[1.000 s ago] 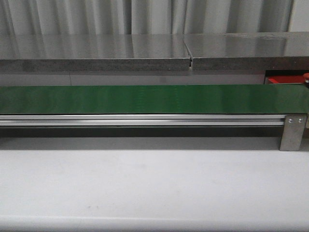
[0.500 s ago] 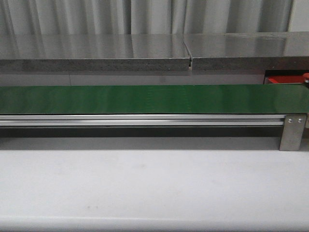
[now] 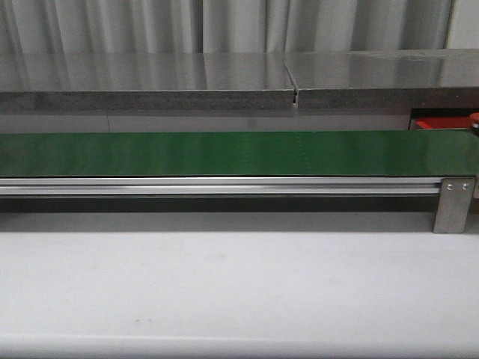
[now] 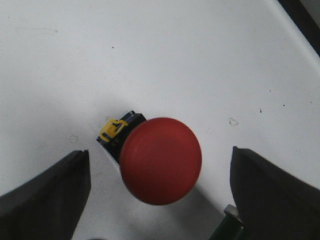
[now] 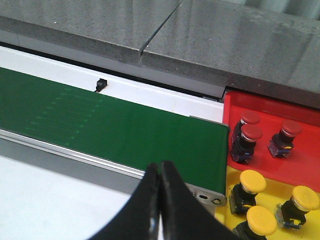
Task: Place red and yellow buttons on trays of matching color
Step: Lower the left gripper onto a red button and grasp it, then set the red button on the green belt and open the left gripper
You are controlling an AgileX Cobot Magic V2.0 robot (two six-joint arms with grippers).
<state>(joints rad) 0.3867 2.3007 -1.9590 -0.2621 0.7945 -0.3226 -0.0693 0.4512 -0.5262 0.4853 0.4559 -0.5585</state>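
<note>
While my left fingers [image 4: 157, 195] stand wide around a red button [image 4: 160, 160] on the white desk [image 4: 150, 50], my right fingers [image 5: 161, 200] are pressed together, holding nothing, above the green belt [image 5: 125, 135].

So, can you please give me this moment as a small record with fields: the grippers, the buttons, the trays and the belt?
left gripper: open, its fingers either side of a red button on the white table
right gripper: shut, empty, near the belt's end
green belt: no buttons on it
red tray: three red buttons
yellow tray: three yellow buttons
</note>
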